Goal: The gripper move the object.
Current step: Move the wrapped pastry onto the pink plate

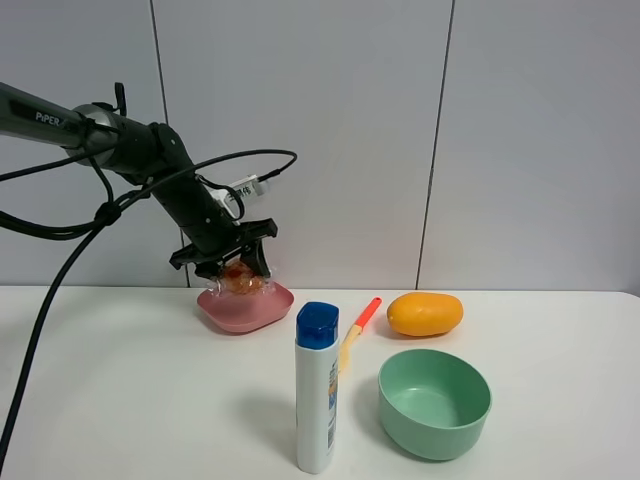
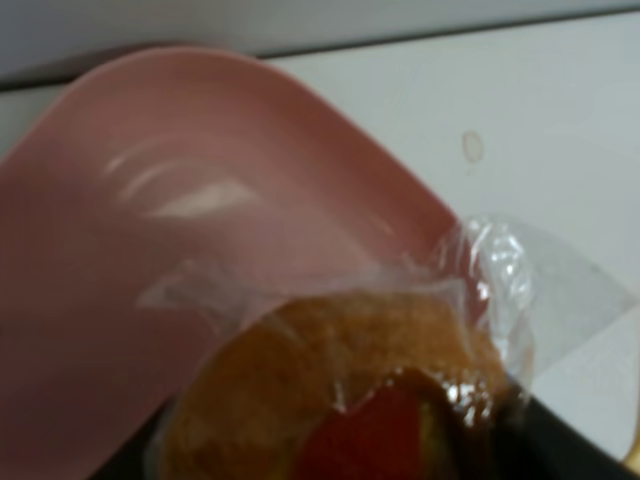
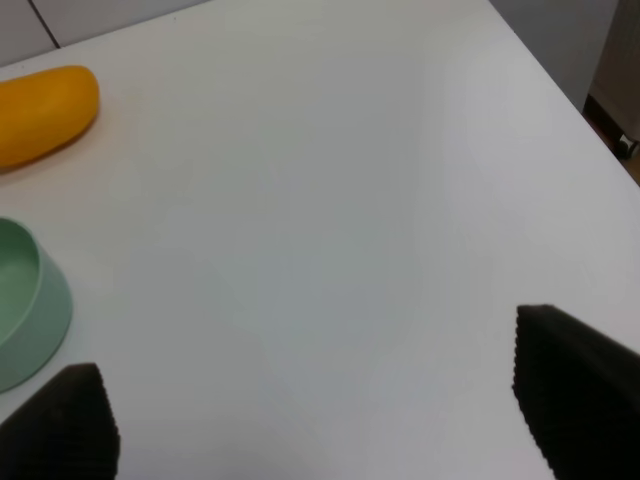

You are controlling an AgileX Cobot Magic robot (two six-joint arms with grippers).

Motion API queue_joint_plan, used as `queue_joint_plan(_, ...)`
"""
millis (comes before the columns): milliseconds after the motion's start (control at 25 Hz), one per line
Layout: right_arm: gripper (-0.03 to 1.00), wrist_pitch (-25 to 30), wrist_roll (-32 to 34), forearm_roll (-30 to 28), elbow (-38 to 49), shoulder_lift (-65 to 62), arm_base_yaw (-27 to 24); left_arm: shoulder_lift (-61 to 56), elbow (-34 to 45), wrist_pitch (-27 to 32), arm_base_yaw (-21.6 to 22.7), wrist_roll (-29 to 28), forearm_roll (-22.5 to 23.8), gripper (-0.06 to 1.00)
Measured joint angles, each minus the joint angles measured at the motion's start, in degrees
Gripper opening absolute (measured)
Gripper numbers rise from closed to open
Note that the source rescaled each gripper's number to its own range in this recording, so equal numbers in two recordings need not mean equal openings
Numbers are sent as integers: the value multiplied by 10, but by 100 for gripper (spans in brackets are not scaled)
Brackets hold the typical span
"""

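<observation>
The wrapped golden-brown pastry (image 1: 241,281) with red on top sits between the fingers of my left gripper (image 1: 238,266), just over the pink dish (image 1: 246,310) at the back of the table. The black left gripper is shut on the pastry. In the left wrist view the pastry (image 2: 340,390) in crinkly clear plastic fills the lower part, with the pink dish (image 2: 150,240) right under it and a black finger (image 2: 570,450) at the edge. My right gripper (image 3: 320,400) is open and empty over bare table; it is out of the high view.
A white bottle with a blue cap (image 1: 317,390) stands at the front. A green bowl (image 1: 434,403) is to its right. A yellow mango (image 1: 425,313) and a red-and-yellow stick (image 1: 358,325) lie behind them. The mango (image 3: 40,112) and bowl (image 3: 25,315) also show in the right wrist view.
</observation>
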Motion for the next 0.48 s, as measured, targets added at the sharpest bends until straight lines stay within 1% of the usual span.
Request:
queue_joint_plan(80, 100, 0, 0, 0, 0, 0, 0, 6, 0, -1, 0, 13, 0, 0)
queue_joint_plan(200, 100, 0, 0, 0, 0, 0, 0, 12, 0, -2, -1, 57, -1, 1)
queue_joint_plan(320, 100, 0, 0, 0, 0, 0, 0, 18, -1, -10, -4, 77, 0, 10)
queue_joint_plan(440, 100, 0, 0, 0, 0, 0, 0, 20, -1, -16, -8, 90, -3, 24)
queue_joint_plan(480, 100, 0, 0, 0, 0, 0, 0, 20, -1, -17, -9, 97, -6, 30)
